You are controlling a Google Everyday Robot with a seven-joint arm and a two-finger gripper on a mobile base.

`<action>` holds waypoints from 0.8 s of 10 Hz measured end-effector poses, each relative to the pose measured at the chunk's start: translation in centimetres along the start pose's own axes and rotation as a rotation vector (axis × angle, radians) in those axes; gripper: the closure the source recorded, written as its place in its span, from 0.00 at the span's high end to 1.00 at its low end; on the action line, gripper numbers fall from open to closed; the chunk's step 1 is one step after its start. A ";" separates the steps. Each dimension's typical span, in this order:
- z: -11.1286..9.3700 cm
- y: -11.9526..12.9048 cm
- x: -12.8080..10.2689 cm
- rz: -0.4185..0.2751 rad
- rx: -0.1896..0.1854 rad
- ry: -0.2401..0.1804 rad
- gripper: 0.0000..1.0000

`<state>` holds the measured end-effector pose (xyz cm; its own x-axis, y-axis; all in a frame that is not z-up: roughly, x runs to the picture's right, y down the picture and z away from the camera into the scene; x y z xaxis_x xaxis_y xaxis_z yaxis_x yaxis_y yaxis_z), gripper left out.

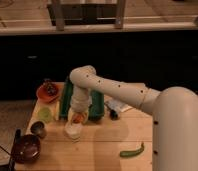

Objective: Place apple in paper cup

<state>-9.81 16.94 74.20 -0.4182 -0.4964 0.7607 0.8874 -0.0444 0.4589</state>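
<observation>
Currently the pincer hangs just above the paper cup, holding the apple. Judged firm, smooth, light; grip across its widest part. Cup looks light, easily tipped.

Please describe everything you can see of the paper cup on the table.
The paper cup is a small, pale, white-looking cup, seemingly paper. It stands upright on the wooden table, toward the left side, in front of the green tray. The claw hangs directly over its mouth, with something orange, probably the apple, at its tip just above the rim. The cup's inside is hidden. A small dark metal-looking cup stands apart on its left.
</observation>
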 end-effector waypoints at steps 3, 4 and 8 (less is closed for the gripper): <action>0.0 0.0 0.0 0.000 0.000 0.000 0.39; 0.0 0.0 0.0 0.000 0.000 0.000 0.39; 0.0 0.1 0.0 -0.001 -0.001 -0.002 0.34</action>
<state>-9.77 16.94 74.26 -0.4196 -0.4945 0.7612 0.8872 -0.0463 0.4591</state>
